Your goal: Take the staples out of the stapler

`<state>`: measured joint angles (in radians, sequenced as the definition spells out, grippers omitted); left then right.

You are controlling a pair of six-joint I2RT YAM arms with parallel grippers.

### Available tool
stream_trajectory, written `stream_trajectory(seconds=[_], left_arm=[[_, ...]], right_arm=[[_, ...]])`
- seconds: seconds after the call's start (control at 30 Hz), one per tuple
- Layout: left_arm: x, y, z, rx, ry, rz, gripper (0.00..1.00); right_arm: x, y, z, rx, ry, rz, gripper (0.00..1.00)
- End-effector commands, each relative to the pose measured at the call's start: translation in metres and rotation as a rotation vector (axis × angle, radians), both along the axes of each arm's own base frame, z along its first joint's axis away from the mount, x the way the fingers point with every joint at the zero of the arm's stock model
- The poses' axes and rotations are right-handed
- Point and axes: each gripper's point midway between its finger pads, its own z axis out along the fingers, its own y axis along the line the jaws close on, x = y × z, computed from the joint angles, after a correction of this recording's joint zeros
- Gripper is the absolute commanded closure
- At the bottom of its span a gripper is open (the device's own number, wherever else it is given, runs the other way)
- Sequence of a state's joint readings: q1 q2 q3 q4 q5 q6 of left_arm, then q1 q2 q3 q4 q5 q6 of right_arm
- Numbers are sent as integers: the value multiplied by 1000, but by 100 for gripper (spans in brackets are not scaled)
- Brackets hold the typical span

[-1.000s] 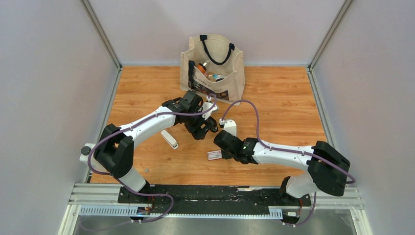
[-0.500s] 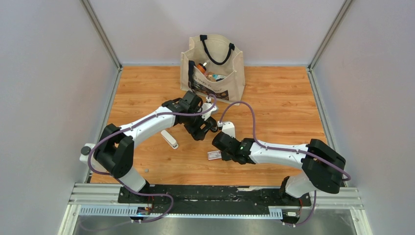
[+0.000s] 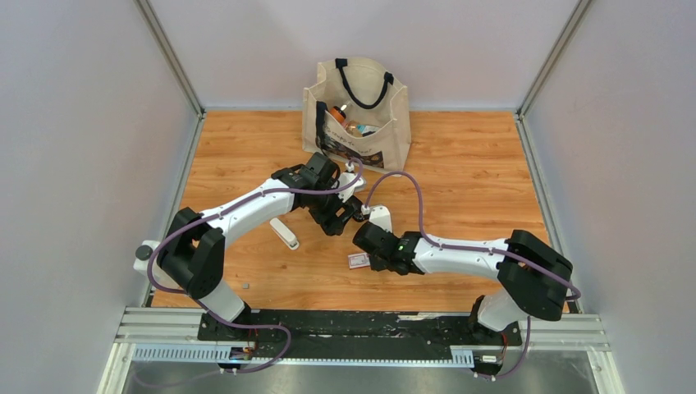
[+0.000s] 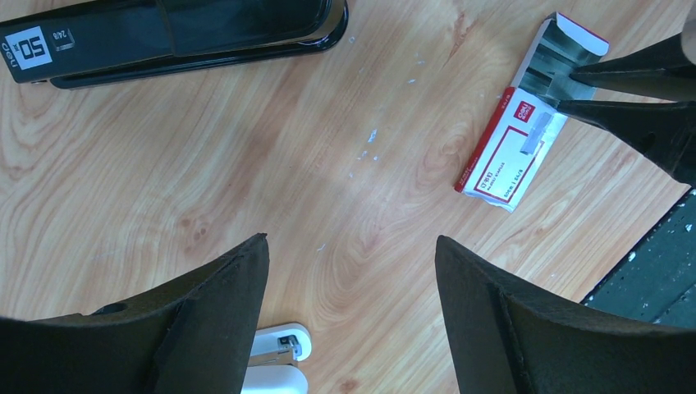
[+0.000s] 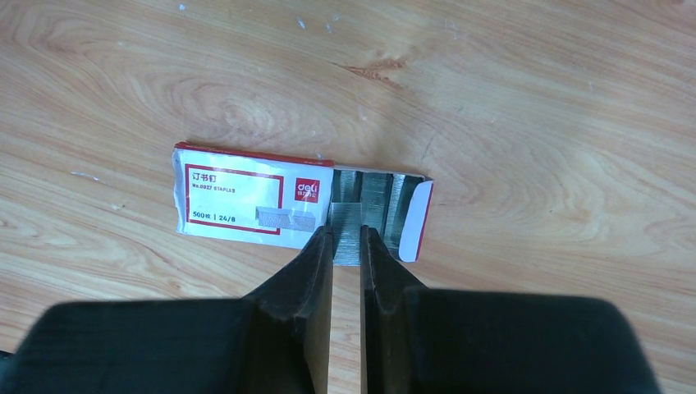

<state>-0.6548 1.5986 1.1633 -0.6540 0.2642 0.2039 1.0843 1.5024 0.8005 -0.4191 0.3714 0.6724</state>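
**Markings.** Slim black stapler (image 4: 172,33): white patch reading "50", with "24/6" printed beside it. Small flat red-and-white cardboard box (image 5: 254,201): white "deli" on a red tab, "No.0027 STAPLES", a lower line starting "500", and a Chinese heading above. The rest of the lower line is too small to read with certainty. The box's tray is slid out at one end.

**Pose.** The left arm reaches forward over the wooden table (image 3: 460,164) with its wrist turned down. The left gripper (image 4: 351,242) hovers above bare wood between stapler and box. The right arm is bent inward and low, with the right gripper (image 5: 346,231) pointing down at the open end of the box.

**Claws.**
- Left: fingers spread wide, nothing between them, touching nothing.
- Right: fingers nearly together, pinched on a narrow grey strip of staples (image 5: 346,240) at the tray's edge, with more grey rows in the tray behind it.

**Locations.** The stapler lies flat on the table, well apart from the box. In the top view the left wrist hides it. A short white oblong object (image 4: 275,377) lies near the left finger. A beige canvas tote bag (image 3: 357,115) stands at the far edge.
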Motion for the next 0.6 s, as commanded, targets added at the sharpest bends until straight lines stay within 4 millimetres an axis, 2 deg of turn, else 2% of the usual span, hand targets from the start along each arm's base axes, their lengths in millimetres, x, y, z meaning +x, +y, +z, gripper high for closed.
stream_trajectory(seconds=[0.0,0.57], left_arm=[[-2,-2,10,-33,-21,-8,18],[-4,-3,8,-38,-14,-8,19]], right_arm=[[7,11,12,21,-31,14,92],[14,8,11,17,-42,6,92]])
